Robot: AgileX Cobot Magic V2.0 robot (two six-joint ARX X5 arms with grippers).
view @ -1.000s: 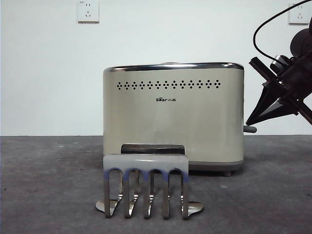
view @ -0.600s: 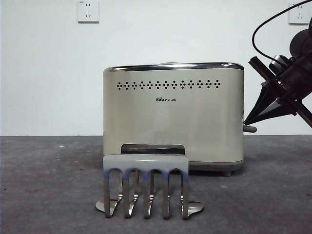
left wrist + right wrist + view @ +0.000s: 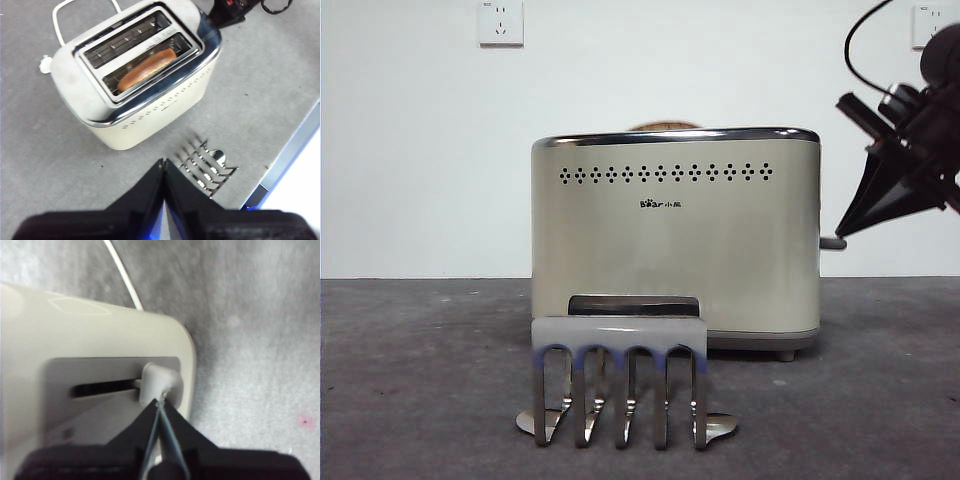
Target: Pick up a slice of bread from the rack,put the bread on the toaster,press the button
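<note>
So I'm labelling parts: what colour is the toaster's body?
Cream-beige, with a chrome top rim; the toaster shows best in the front view.

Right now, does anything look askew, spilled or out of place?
Nothing stands out. The slice of bread sits in one slot of the toaster, the rack stands upright in front of it, and the right gripper, shut, is at the button.

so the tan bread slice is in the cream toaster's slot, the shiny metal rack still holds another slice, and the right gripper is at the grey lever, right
Not quite: the shiny silver metal rack holds no slice, as the left wrist view shows. The rest stands: the tan slice of bread sits in a slot of the cream-beige toaster, and the right gripper, jaws shut, is at the grey lever button.
</note>
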